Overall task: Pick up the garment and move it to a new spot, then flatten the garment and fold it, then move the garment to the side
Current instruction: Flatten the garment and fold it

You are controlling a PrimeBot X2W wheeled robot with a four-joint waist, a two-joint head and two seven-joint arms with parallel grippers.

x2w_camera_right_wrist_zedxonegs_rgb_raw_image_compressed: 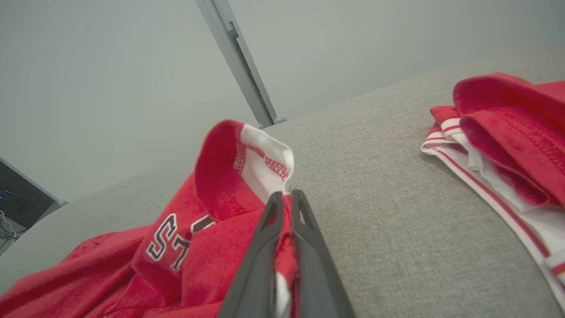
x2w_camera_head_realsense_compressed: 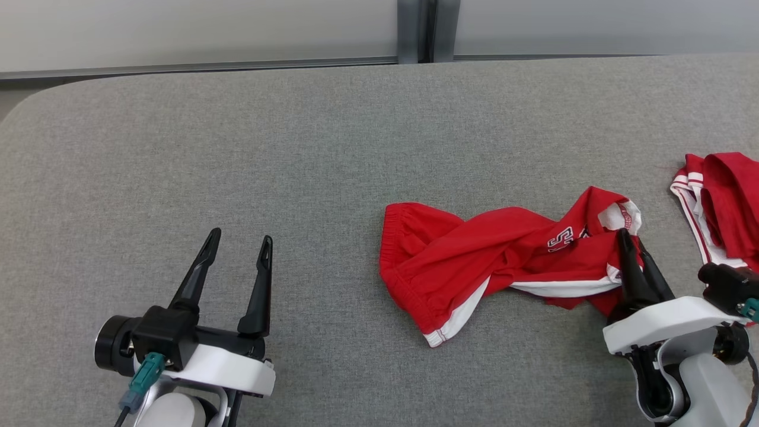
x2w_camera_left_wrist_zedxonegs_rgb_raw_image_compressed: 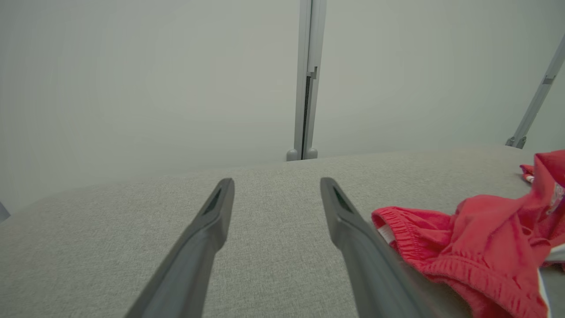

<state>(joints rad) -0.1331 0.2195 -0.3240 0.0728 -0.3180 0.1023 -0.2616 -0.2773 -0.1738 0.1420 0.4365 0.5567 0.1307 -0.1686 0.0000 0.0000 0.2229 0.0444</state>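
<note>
Two red garments on grey table (x2w_camera_head_realsense_compressed: 237, 148). Task garment (x2w_camera_head_realsense_compressed: 474, 261) lies twisted + crumpled on table's near-right part, elastic waistband toward table centre. R gripper (x2w_camera_head_realsense_compressed: 630, 238) jaws pressed together, pinching garment's right-end hem. L gripper (x2w_camera_head_realsense_compressed: 241, 235) over table's near-left part, jaws spread wide, well apart from garment. Farther toward table's right side: second garment (x2w_camera_head_realsense_compressed: 723, 201).
</note>
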